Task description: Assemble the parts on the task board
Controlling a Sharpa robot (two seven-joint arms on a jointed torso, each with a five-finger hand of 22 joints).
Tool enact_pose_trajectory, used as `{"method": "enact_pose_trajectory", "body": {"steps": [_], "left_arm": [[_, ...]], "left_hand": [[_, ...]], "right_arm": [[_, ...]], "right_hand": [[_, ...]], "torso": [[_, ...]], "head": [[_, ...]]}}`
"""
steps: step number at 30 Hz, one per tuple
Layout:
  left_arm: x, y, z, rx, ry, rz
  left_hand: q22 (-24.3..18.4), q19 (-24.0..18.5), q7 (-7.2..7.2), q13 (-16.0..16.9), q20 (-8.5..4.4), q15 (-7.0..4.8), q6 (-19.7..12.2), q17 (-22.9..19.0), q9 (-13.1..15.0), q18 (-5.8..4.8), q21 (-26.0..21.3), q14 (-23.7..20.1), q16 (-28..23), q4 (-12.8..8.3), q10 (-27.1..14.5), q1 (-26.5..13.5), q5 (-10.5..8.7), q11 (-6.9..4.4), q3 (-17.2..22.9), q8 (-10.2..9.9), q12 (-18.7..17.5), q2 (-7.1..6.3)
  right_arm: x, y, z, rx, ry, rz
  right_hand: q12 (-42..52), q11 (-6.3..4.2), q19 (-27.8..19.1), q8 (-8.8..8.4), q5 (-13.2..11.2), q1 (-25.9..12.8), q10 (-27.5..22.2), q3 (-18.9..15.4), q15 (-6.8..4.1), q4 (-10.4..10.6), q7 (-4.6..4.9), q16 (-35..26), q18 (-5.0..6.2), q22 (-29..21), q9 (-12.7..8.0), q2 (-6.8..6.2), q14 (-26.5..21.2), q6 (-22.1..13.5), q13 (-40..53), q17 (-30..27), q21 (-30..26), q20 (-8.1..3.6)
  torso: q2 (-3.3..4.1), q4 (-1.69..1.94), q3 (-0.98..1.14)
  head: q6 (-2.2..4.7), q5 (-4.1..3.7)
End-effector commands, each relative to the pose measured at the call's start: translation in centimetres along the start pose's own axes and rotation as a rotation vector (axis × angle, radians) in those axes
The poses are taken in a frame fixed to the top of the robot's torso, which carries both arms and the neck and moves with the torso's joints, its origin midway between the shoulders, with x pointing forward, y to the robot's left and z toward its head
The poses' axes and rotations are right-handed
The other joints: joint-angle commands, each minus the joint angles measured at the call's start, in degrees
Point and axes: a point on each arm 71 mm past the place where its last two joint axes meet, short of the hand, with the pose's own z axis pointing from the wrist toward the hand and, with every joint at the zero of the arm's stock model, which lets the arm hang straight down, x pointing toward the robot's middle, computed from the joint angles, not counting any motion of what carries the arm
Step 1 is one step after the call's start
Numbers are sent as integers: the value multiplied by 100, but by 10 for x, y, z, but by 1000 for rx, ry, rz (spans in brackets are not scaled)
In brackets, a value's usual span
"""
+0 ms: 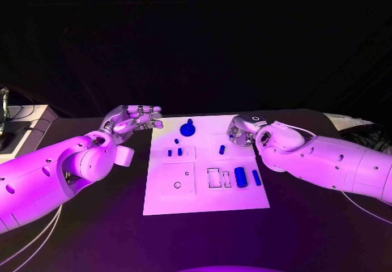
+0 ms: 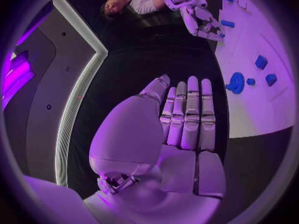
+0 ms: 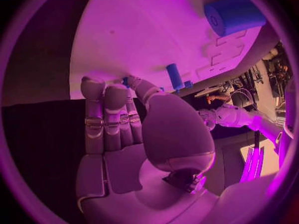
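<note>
Task board (image 1: 204, 195) at frame centre, parts (image 1: 240, 177) loose on it; left hand (image 1: 135, 119) upper left, right hand (image 1: 242, 129) upper right, fingers closing on a small blue part; risk: brushing parts askew.

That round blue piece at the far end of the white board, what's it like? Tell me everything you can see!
The round blue piece is a flat disc with a small knob sticking out of its far edge. It looks like smooth, solid blue plastic. In the left wrist view a lighter ring shows around its centre. It lies flat on the task board near the far edge, away from the other blue parts. Nothing touches it: the left hand and the right hand are off to either side.
</note>
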Motion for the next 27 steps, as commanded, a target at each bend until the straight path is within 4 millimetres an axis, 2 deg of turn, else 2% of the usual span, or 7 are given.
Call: {"method": "enact_pose_trajectory", "body": {"steps": [1,7,9,11,15,17,27], "left_arm": [[0,0,0,2,-8,-7],[-1,0,0,-4,-9,-6],[-1,1,-1,-6,-11,-6],[-2,1,-1,-7,-12,-5],[-2,1,-1,-7,-15,-5],[-2,1,0,-8,-16,-5],[-6,3,0,-14,-24,-3]], "left_hand": [[-96,66,8,1,-14,-13,14,24,-1,-128,-10,-3,-12,42,-23,14,-2,29,-59,1,-18,15],[-137,71,11,1,-16,-13,6,32,-1,-132,-5,-6,-12,49,-27,26,-5,32,-72,0,-19,16],[-137,71,11,1,-16,-13,6,32,-1,-132,-5,-6,-12,49,-27,26,-5,32,-72,0,-19,16],[-162,73,10,1,-20,-15,5,37,0,-135,-2,-6,-13,47,-31,42,-3,30,-74,1,-18,20],[-164,74,13,1,-21,-15,4,38,-1,-135,0,-4,-11,45,-31,48,-2,31,-71,0,-18,23],[-169,72,13,1,-23,-15,3,40,-1,-136,2,-3,-11,38,-33,60,-2,32,-67,0,-18,25],[-172,69,20,0,-26,-16,-3,43,-1,-138,8,-3,-12,29,-44,74,-1,37,-61,-1,-20,25]], "right_arm": [[9,-3,-3,22,57,-33],[8,-3,-4,26,39,-32],[7,-3,-5,26,22,-29],[6,-2,-5,23,4,-23],[4,0,-6,18,-33,-11],[2,0,-6,17,-54,-4],[-7,-3,-15,36,-104,75]], "right_hand": [[26,-45,59,22,-4,47,154,90,-53,-32,-49,27,69,301,17,121,-16,139,25,-15,40,-34],[16,-84,97,10,12,161,314,343,-96,-290,-62,107,-12,403,21,230,-1,276,24,-9,399,-102],[13,-92,100,10,-76,147,356,455,-99,-371,-67,151,-33,428,24,246,-2,307,24,4,536,-113],[17,-127,81,15,-329,148,466,545,-118,-444,-88,162,-55,444,32,263,-24,367,30,-3,655,-126],[16,-147,36,9,-659,153,544,668,-132,-502,-90,127,-92,454,28,282,-29,408,34,-51,798,-153],[18,-149,22,11,-719,150,558,706,-137,-511,-90,126,-98,455,27,283,-25,418,35,-63,847,-158],[17,-148,-14,9,-795,151,564,775,-137,-510,-81,136,-98,457,26,261,-20,428,35,-107,994,-161]], "torso": [[1,0,5],[1,-1,4],[2,-4,3],[1,-1,3],[3,5,0],[1,4,-3],[-9,-3,-3]], "head": [[-14,4],[-31,8],[-33,9],[-33,3],[-33,-13],[-38,-13],[-50,49]]}}
